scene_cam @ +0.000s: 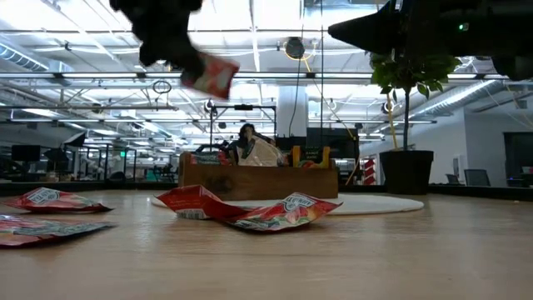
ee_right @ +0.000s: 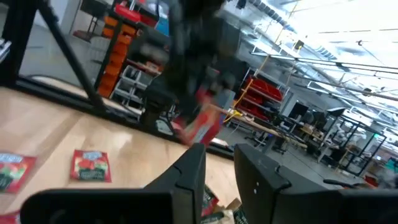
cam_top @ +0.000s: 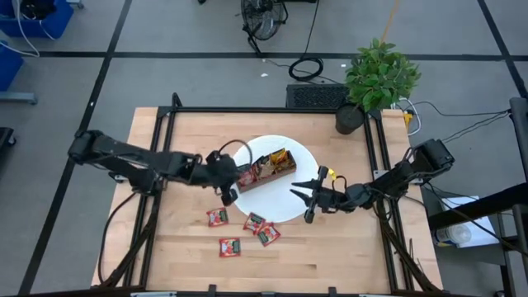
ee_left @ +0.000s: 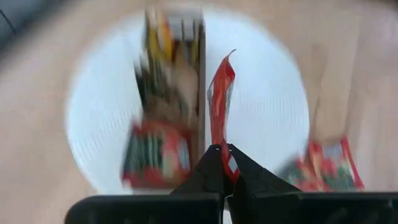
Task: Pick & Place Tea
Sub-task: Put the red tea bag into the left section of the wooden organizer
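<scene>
Counter: pale wood, framed by dark rails; carries a white round plate at its middle.

Wooden tray: brown, lying on the plate's left half, packed with red, tan and yellow tea sachets. How its compartments are divided is hard to make out; the left wrist view shows it smeared.

Left gripper: over the plate's left edge, at the tray's left end, raised off the counter. Fingers pressed together, pinching a red sachet by its lower edge; the sachet stands edge-on above the plate, just beside the tray. In the low view the same sachet hangs tilted in the air, the gripper above it cut off by the picture's top.

Right gripper: above the plate's right rim, well apart from the tray. Fingers slightly spread, nothing between them.

Loose sachets: four red ones on bare wood nearer than the plate, one to the left, a touching pair in the middle, one nearest. Their labels are too small to read.

Potted plant: at the counter's far right corner.
</scene>
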